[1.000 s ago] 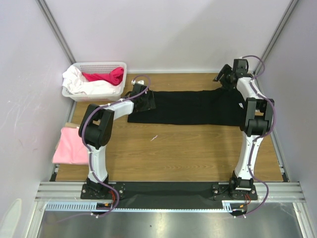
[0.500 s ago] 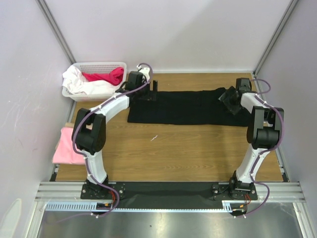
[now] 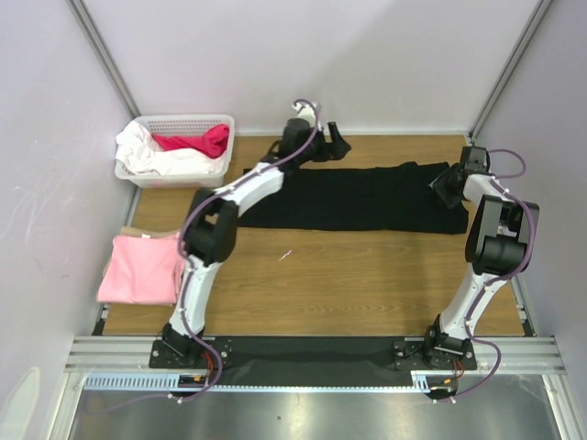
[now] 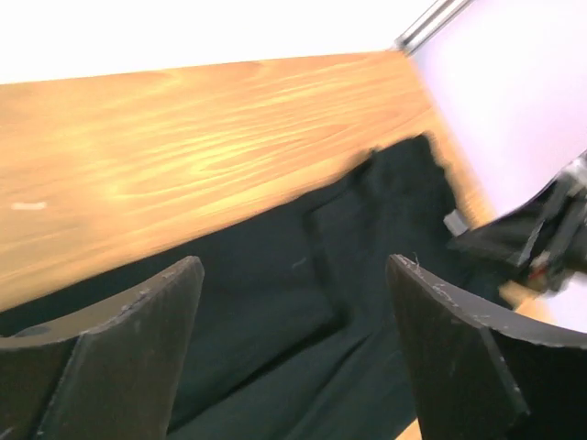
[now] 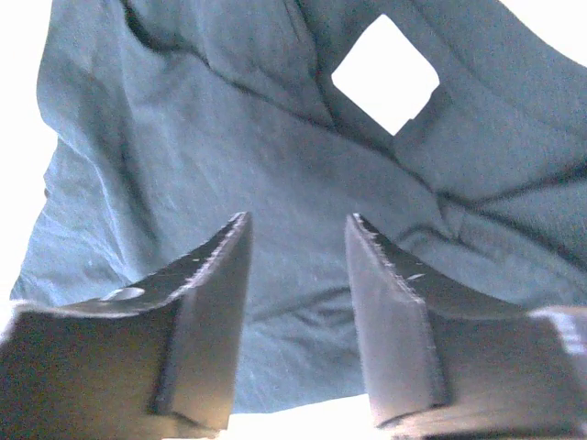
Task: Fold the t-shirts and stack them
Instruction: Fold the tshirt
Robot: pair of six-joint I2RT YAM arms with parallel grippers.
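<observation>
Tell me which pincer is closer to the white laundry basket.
Left. The left pincer is at the far edge of the table, a little right of the basket; the right pincer is across the table, at the right end of the black t-shirt.

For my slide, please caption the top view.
Left gripper open at the far edge of the black t-shirt, right gripper at its right end.

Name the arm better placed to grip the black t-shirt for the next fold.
Right. The right end effector sits over the black t-shirt's right end, fingers apart, cloth filling its wrist view. The left end effector hangs wide open beyond the shirt's far edge, over the table.
</observation>
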